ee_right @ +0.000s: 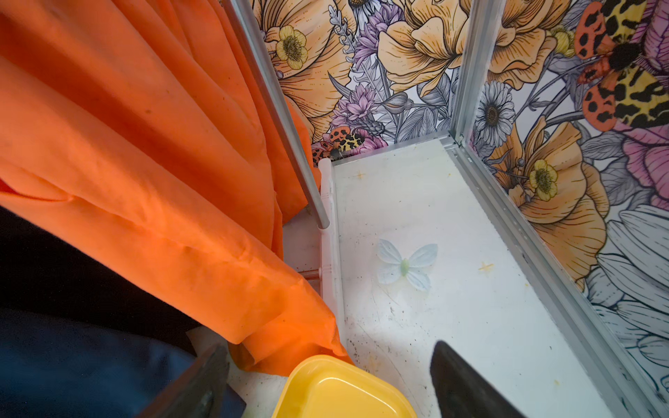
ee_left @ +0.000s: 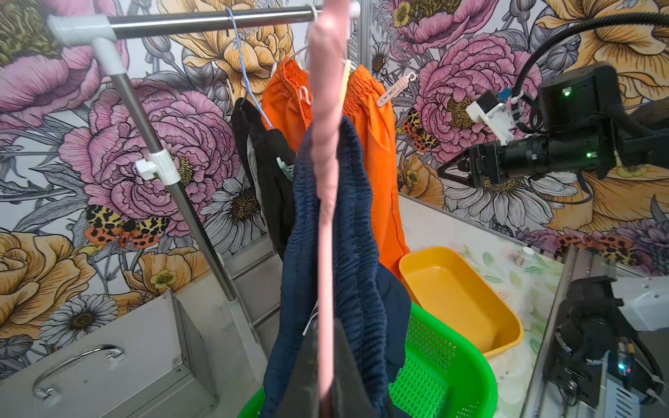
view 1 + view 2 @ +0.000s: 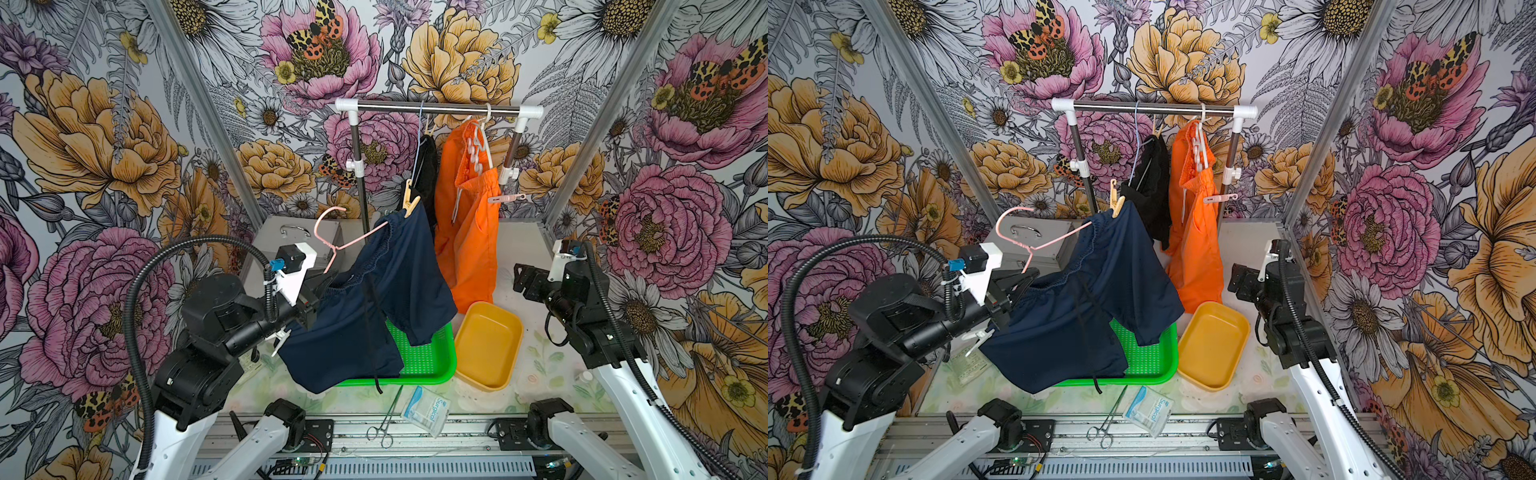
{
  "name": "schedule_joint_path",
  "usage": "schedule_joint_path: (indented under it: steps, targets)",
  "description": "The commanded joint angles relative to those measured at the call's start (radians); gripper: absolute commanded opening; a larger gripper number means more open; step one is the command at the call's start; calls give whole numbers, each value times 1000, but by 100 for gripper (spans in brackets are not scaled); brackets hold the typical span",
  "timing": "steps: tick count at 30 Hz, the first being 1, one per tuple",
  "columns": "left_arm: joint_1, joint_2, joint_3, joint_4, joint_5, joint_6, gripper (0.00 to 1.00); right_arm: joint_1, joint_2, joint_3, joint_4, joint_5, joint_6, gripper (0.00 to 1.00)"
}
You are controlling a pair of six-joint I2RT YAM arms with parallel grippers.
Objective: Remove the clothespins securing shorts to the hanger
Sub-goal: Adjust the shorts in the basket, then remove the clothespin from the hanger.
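Observation:
The navy shorts (image 3: pixel 374 299) hang from a pink hanger (image 3: pixel 332 232) that is off the rack. My left gripper (image 3: pixel 322 286) is shut on the hanger's bar (image 2: pixel 325 144). A pale wood clothespin (image 3: pixel 411 201) pins the waistband at the hanger's far end. The black shorts (image 3: pixel 426 170) and orange shorts (image 3: pixel 469 232) hang on the rack (image 3: pixel 440 109). A pink clothespin (image 3: pixel 506 198) sticks out from the orange shorts, and a teal one (image 2: pixel 286 168) shows on the black pair. My right gripper (image 3: pixel 519 276) stands open and empty, right of the orange shorts (image 1: pixel 126 144).
Under the navy shorts lies a green perforated tray (image 3: pixel 428 361), with a yellow tub (image 3: pixel 488 345) beside it. Steel forceps (image 3: pixel 386 419) and a surgical pack (image 3: pixel 426 409) lie near the front edge. A metal box (image 3: pixel 299 232) stands at the back left.

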Motion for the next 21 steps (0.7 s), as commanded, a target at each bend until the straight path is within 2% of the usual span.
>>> schedule_joint_path:
  steps: [1,8,16,21]
  targets:
    - [12,-66,-4,76,-43,15,0,7,19,39,3,0,7,89]
    - [12,-69,30,-35,15,53,0,15,44,58,6,-12,10,89]
    - [13,8,125,-193,62,119,0,18,30,40,4,-8,10,89]
    - [14,-6,158,-243,142,192,0,18,20,24,4,-1,9,89]
